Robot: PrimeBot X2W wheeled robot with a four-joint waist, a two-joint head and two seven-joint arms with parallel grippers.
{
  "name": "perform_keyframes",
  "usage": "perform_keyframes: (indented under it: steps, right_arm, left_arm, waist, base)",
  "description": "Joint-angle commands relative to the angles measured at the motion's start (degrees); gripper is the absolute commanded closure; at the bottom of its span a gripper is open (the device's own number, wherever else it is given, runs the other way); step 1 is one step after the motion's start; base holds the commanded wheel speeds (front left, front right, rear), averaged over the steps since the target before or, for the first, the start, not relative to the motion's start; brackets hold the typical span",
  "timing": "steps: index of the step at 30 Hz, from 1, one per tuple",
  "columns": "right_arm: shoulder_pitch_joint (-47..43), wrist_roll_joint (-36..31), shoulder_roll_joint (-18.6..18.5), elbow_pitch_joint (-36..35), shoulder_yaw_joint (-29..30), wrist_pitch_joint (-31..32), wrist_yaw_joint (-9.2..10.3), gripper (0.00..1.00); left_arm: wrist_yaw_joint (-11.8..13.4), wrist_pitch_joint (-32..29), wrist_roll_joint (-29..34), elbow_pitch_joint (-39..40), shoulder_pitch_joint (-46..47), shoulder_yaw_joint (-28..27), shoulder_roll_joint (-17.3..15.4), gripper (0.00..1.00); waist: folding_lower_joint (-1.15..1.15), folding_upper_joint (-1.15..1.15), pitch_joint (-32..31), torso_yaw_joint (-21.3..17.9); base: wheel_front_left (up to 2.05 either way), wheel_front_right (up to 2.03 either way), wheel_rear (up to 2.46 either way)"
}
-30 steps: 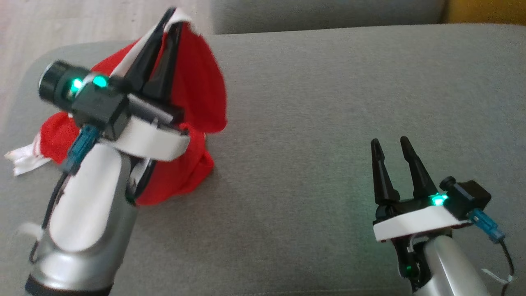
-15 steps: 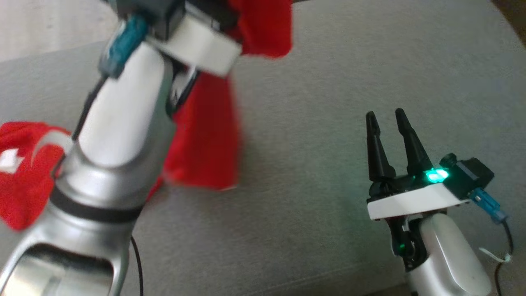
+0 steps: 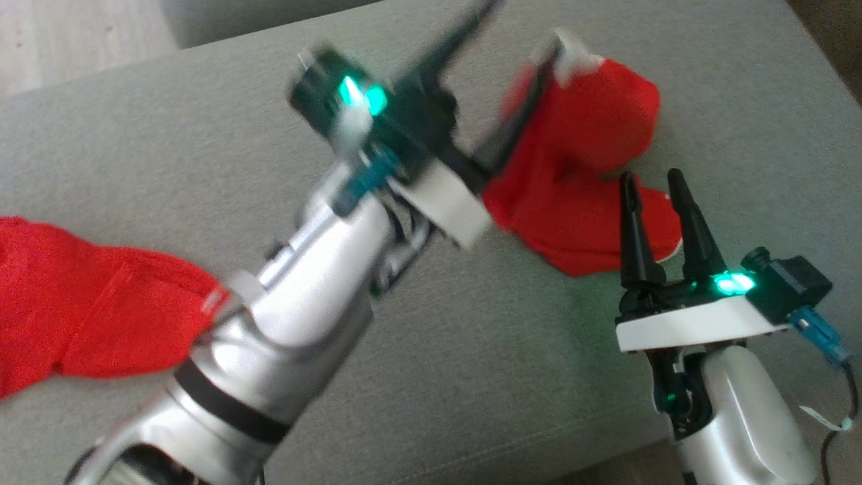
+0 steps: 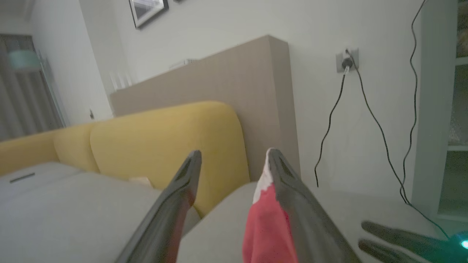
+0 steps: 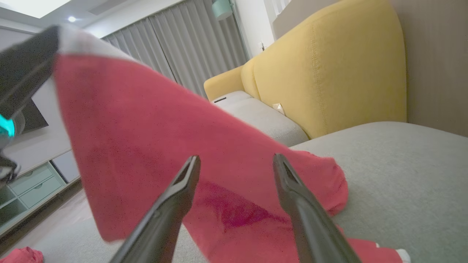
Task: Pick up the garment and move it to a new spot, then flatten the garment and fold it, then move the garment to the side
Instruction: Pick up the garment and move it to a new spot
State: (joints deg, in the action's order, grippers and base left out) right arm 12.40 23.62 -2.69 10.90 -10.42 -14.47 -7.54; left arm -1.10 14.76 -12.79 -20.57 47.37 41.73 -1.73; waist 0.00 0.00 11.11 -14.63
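The red garment (image 3: 586, 135) with a white edge lies bunched on the grey cushion (image 3: 202, 135) at the right, part of it still raised. My left gripper (image 3: 512, 60) reaches across to it and stands open. In the left wrist view the garment (image 4: 267, 226) clings to one finger while the left gripper (image 4: 234, 153) is spread apart. My right gripper (image 3: 652, 178) is open just in front of the cloth, fingers pointing at it. In the right wrist view the garment (image 5: 164, 138) hangs ahead of the right gripper (image 5: 236, 159).
More red cloth (image 3: 81, 303) lies at the cushion's lower left; my left arm hides whether it joins the garment. A yellow sofa back (image 5: 329, 73) rises beyond the cushion. Pale floor (image 3: 67, 34) shows at the far left edge, and a cable (image 4: 365, 109) hangs on the wall.
My left arm swung from the cushion's left to its right, carrying the garment, and its jaws went from shut to open. The head camera shifted. The right gripper stayed open.
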Motion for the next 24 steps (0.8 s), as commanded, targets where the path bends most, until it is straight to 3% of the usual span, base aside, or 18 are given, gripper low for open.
perform_keyframes:
  steps: [1,8,15,24]
  right_arm:
    - [1.2,-0.4,-0.2,-2.1,-0.9,-0.5,0.05,0.0]
    - [0.8,-2.3,-0.2,-1.7,1.2,-0.5,0.05,0.0]
    - [-1.0,-4.2,-0.2,-1.0,3.8,-0.5,0.05,0.0]
    - [-4.5,-5.6,-0.2,-1.2,6.5,-0.5,0.05,0.0]
  left_arm:
    - [0.6,0.2,-0.1,1.8,2.4,-1.4,-1.2,0.0]
    - [2.8,0.2,-0.2,1.6,-1.2,-1.2,-1.2,0.0]
    - [4.0,0.2,1.2,5.8,-8.1,-8.6,-5.2,0.0]
    - [5.4,0.2,0.8,11.7,-26.1,-17.8,-9.5,0.0]
  waist:
    - [0.0,0.0,0.3,1.0]
    - [0.0,0.0,-0.6,6.4]
    - [0.0,0.0,-3.8,11.8]
    - [0.0,0.0,-7.6,16.5]
  base:
    - [0.0,0.0,0.0]
    - [0.0,0.0,0.0]
    - [0.0,0.0,0.0]
    - [0.0,0.0,0.0]
